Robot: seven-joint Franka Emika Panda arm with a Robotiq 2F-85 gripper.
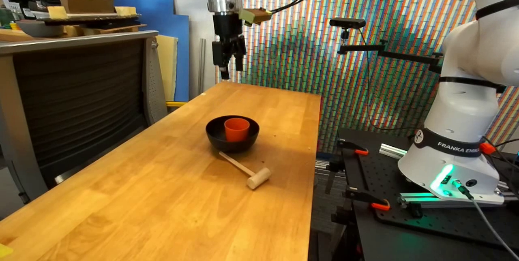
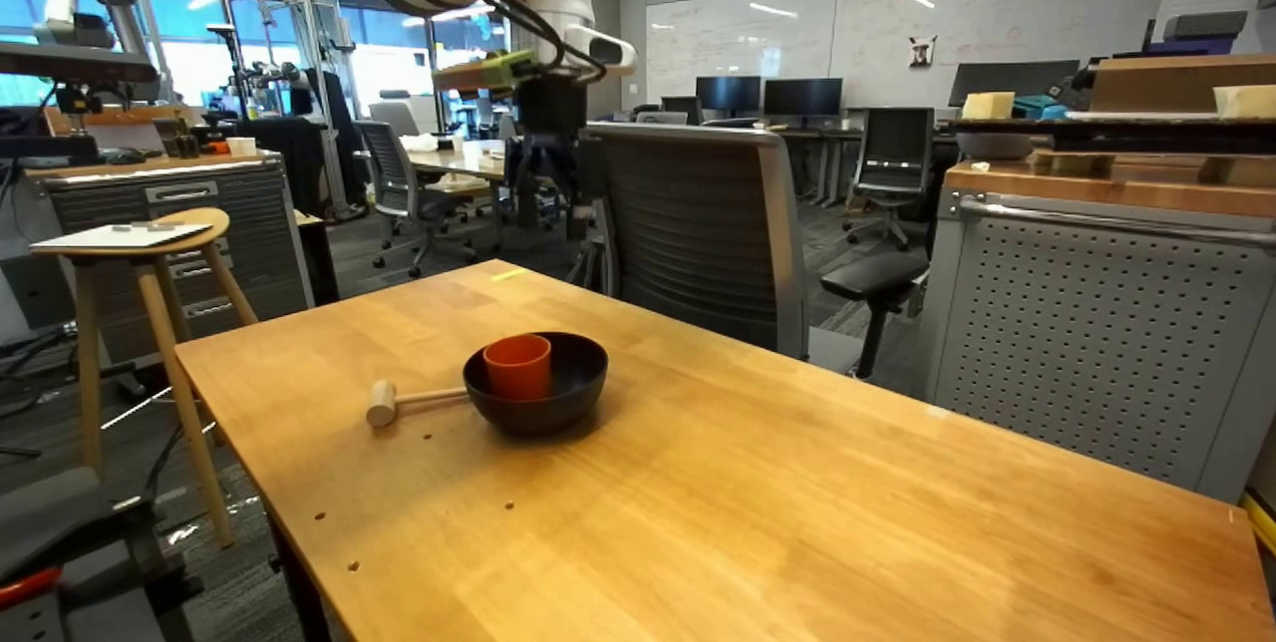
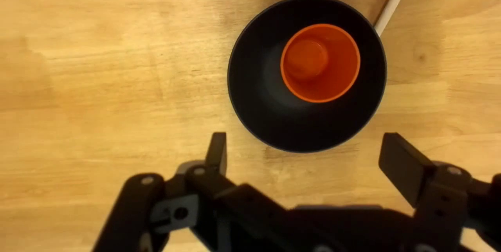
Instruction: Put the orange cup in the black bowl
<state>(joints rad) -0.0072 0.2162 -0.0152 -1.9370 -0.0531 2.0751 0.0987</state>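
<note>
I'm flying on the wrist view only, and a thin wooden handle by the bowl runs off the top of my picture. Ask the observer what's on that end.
Observer: A mallet head, a short cylinder of pale wood, lying on the table.
Operator: I can't judge height. Is my gripper down near the orange cup in the black bowl?
Observer: No, both exterior views show it hanging in open air, well above the cup.
Operator: Anything next to the table?
Observer: Yes, a dark-backed chair, just beyond the table's edge in an exterior view.

Black pincer point(image 3: 306, 153), screws point(image 3: 147, 180) perhaps grey
</note>
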